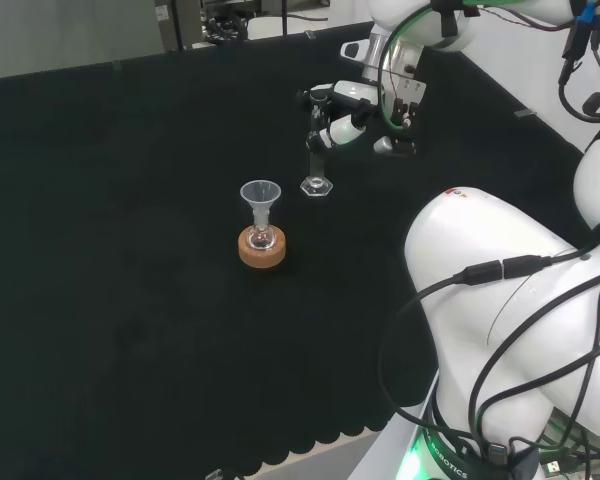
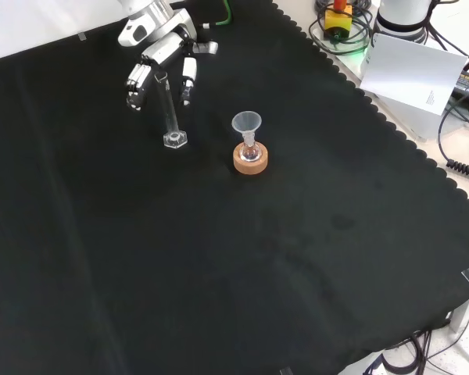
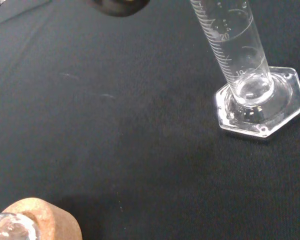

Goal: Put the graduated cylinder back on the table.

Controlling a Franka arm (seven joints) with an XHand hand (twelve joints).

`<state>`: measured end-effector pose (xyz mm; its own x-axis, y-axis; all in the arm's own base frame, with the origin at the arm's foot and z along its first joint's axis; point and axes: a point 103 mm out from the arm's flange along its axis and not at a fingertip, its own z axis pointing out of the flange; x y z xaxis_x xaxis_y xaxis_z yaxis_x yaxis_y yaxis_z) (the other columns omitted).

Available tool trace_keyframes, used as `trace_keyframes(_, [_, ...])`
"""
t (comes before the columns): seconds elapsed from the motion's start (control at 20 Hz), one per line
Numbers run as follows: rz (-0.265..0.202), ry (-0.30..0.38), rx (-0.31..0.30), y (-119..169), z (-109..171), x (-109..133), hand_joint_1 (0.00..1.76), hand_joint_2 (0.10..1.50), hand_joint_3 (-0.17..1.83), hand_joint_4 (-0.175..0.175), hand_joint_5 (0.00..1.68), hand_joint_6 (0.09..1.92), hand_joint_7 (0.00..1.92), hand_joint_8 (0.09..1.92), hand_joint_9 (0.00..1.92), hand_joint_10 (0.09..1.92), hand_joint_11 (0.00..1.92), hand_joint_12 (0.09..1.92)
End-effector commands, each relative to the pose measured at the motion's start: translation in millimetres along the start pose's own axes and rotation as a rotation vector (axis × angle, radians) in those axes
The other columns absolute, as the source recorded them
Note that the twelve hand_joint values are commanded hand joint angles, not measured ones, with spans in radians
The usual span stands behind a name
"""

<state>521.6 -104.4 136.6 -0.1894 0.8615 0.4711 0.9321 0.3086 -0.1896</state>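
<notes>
The clear graduated cylinder stands upright on its hexagonal foot on the black cloth. In the front view the cylinder rises between the fingers of the hand, which hang down on either side of its upper part with a gap to the glass. In the head view the hand sits just above and to the right of the cylinder's top. The wrist view shows the cylinder with its foot flat on the cloth and printed graduation marks up the tube.
A small flask with a clear funnel in its neck sits on a cork ring, just left of and nearer than the cylinder in the head view. The cork ring stands right of the cylinder in the front view, and the cork ring also shows in the wrist view.
</notes>
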Motion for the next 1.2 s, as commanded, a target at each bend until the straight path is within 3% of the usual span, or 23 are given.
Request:
trace_keyframes(0.05, [0.021, -0.009, -0.027, -11.6, -10.4, 2.8, 0.78, 0.92, -0.17, -0.059, 0.2, 0.09, 0.0, 0.45, 0.46, 0.09, 0.12, 1.45])
trace_keyframes(0.3, [0.071, -0.037, -0.065, -33.8, -29.9, 5.2, 0.76, 0.91, -0.17, -0.059, 0.18, 0.09, 0.0, 0.39, 0.42, 0.09, 0.08, 1.47])
trace_keyframes(0.6, [0.132, -0.076, -0.164, -78.2, -56.1, 13.3, 0.76, 0.9, -0.17, -0.061, 0.18, 0.09, 0.0, 0.45, 0.43, 0.09, 0.07, 1.49])
trace_keyframes(0.85, [0.178, -0.128, -0.21, -123.9, -77.6, 33.0, 0.76, 0.9, -0.17, -0.063, 0.2, 0.09, 0.0, 0.5, 0.45, 0.09, 0.07, 1.49])
trace_keyframes(1.2, [0.209, -0.164, -0.257, -175.9, -99.0, 63.9, 0.78, 0.91, -0.17, -0.065, 0.21, 0.09, 0.0, 0.53, 0.47, 0.09, 0.07, 1.49])
